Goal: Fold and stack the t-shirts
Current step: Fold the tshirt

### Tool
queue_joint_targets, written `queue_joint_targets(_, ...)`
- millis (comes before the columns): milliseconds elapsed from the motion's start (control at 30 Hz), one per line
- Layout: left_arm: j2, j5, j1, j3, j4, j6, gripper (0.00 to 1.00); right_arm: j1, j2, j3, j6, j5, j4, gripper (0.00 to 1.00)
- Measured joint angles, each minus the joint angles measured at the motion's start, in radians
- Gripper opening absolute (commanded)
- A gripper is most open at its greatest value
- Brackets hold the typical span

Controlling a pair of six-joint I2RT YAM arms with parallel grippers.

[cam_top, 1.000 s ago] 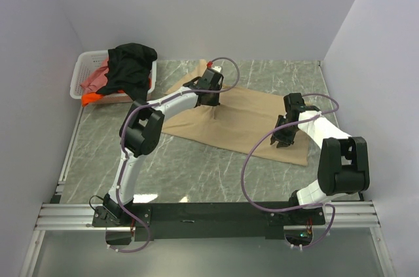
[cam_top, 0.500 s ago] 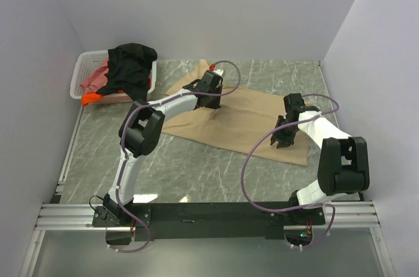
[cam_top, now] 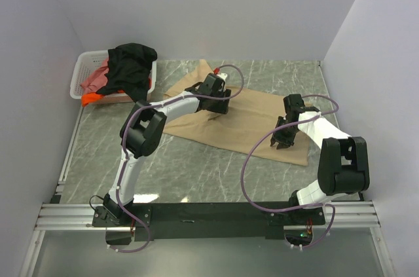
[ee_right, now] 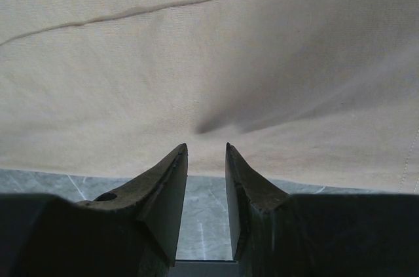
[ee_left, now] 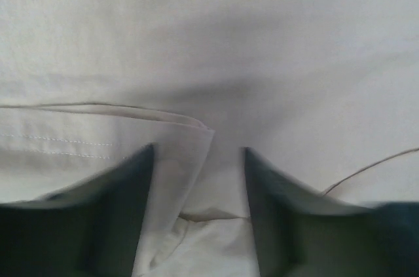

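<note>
The tan t-shirt (cam_top: pixel 245 123) lies spread flat across the middle of the table. My left gripper (cam_top: pixel 219 103) presses down on its far-left part. In the left wrist view this gripper (ee_left: pixel 196 154) is open, and a folded, stitched edge of the tan t-shirt (ee_left: pixel 163 134) lies loose between its fingers. My right gripper (cam_top: pixel 283 141) rests at the shirt's near-right edge. The right wrist view shows it (ee_right: pixel 206 149) open, its tips at the hem of the tan t-shirt (ee_right: pixel 196 48) and bare table (ee_right: pixel 206 224) between the fingers. Black (cam_top: pixel 131 64), pink-red (cam_top: pixel 95 79) and orange (cam_top: pixel 91 98) t-shirts sit in the basket.
A white lattice basket (cam_top: pixel 81 67) stands at the far left corner against the wall. White walls close in the table on the left, back and right. Purple cables loop from both arms above the marble tabletop (cam_top: pixel 196 172).
The left gripper has slid a little to the right on the tan t-shirt and opened, letting go of the cloth fold. The right arm has not moved.
</note>
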Motion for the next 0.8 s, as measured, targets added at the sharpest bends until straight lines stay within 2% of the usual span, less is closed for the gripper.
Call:
queue_joint_targets(67, 0.000, -0.005, -0.002, 0.001, -0.002, -0.004, 0.86, 0.000, 0.000, 0.000, 0.000, 0.000, 0.000, 0.37)
queue_joint_targets(133, 0.000, -0.022, -0.002, 0.012, -0.015, -0.005, 0.91, 0.000, 0.000, 0.000, 0.000, 0.000, 0.000, 0.37)
queue_joint_targets(333, 0.000, -0.110, 0.031, 0.150, -0.068, -0.017, 0.86, 0.000, 0.000, 0.000, 0.000, 0.000, 0.000, 0.37)
queue_joint_targets(500, -0.002, -0.153, 0.134, 0.221, -0.068, -0.042, 0.83, 0.000, -0.001, 0.000, 0.000, 0.000, 0.000, 0.37)
queue_joint_targets(633, 0.007, -0.159, 0.214, 0.214, -0.087, -0.042, 0.81, 0.000, -0.001, 0.000, 0.000, -0.001, 0.000, 0.37)
queue_joint_targets(800, 0.003, -0.150, 0.224, 0.069, -0.061, -0.053, 0.81, 0.000, -0.001, 0.000, 0.000, -0.001, 0.000, 0.37)
